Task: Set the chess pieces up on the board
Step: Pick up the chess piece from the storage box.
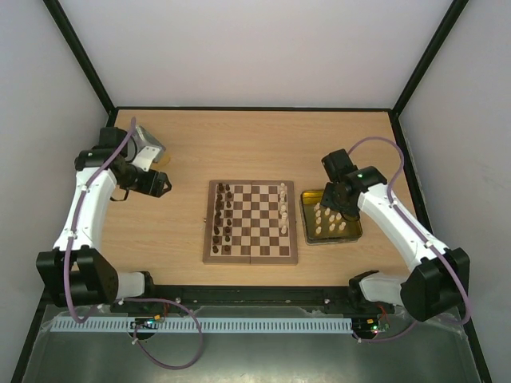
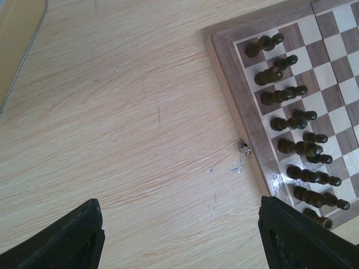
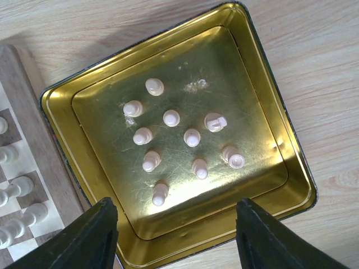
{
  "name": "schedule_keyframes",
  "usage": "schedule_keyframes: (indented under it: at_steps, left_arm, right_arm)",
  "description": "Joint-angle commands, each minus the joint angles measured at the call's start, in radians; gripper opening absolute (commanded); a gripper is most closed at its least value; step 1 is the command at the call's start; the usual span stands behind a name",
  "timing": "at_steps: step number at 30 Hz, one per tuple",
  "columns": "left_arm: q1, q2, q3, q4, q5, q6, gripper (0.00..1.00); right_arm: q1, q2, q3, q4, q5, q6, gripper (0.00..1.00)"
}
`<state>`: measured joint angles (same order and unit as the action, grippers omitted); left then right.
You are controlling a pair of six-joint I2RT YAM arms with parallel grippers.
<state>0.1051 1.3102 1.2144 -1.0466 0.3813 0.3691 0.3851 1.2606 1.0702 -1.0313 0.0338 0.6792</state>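
Note:
The board point(image 1: 251, 257) lies mid-table. Dark chess pieces point(image 1: 225, 219) stand in two files along its left side, and several pale ones point(image 1: 283, 209) stand in one file on its right. My left gripper point(image 1: 160, 185) hovers left of the board. In its wrist view it point(image 2: 182, 235) is open over bare wood, with the board's border point(image 2: 235, 84) and dark pieces point(image 2: 291, 120) to the right. My right gripper point(image 1: 345, 209) is above the yellow tray point(image 1: 303, 215). It point(image 3: 176, 235) is open with nothing between its fingers, and several pale pieces point(image 3: 192, 137) stand in the tray below.
A silver tin point(image 1: 148, 148) sits at the back left beside the left arm; its edge point(image 2: 17, 33) shows in the left wrist view. The gold tray wall point(image 3: 263, 101) rises around the pale pieces. The board's border point(image 3: 39, 168) and pale pieces point(image 3: 19, 188) lie just left of the tray.

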Motion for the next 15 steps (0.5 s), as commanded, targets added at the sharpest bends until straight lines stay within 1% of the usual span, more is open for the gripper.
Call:
schedule_keyframes:
  at_steps: [1, 3, 6, 10, 11, 15]
  left_arm:
    - [-0.007, 0.051, 0.038, -0.026, 0.009, -0.027, 0.75]
    - [-0.008, 0.074, 0.034, -0.023, 0.035, -0.027, 0.75]
    - [-0.026, 0.097, 0.032, -0.013, 0.041, -0.024, 0.75]
    - [-0.047, 0.127, 0.017, 0.034, 0.036, -0.033, 0.75]
    - [-0.048, 0.134, 0.013, 0.048, 0.033, -0.047, 0.75]
    - [-0.048, 0.142, -0.019, 0.106, 0.048, -0.079, 0.75]
  right_arm:
    - [-0.017, -0.020, -0.043, 0.066, 0.005, 0.004, 0.54]
    - [-0.025, -0.008, -0.034, 0.080, 0.008, -0.001, 0.52]
    - [-0.052, 0.002, -0.007, 0.083, 0.057, 0.005, 0.52]
    - [-0.086, -0.027, -0.041, 0.115, 0.077, 0.035, 0.52]
    - [-0.100, -0.020, -0.055, 0.112, 0.071, 0.040, 0.52]
    - [-0.129, 0.044, -0.087, 0.091, -0.033, 0.005, 0.49]
